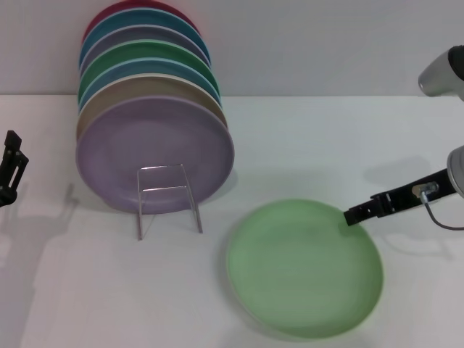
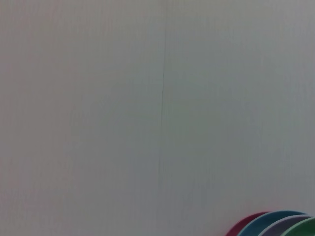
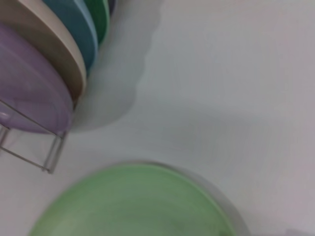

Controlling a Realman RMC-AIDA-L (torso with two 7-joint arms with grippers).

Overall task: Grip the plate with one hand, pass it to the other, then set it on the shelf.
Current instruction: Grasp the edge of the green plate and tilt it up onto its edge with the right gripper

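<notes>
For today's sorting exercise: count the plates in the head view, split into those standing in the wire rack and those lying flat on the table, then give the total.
Plates standing in the wire rack: 7 (lavender plate at the front)
Plates lying flat on the table: 1 (pale green plate)
Total plates: 8

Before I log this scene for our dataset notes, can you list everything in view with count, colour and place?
plate: one, pale mint green, lying flat on the table, front right of the rack.
racked plates: a row standing on edge, about seven; lavender in front, then beige, blue, dark green, grey-lilac, teal, red at the back; left of centre.
shelf: one, thin silver wire rack, its empty front loops just ahead of the lavender plate.
table: one, white, under everything.
wall: pale grey, behind the table.
right gripper: one, black, at the mint plate's far right rim.
left gripper: one, black, at the far left edge, away from the plates.
</notes>
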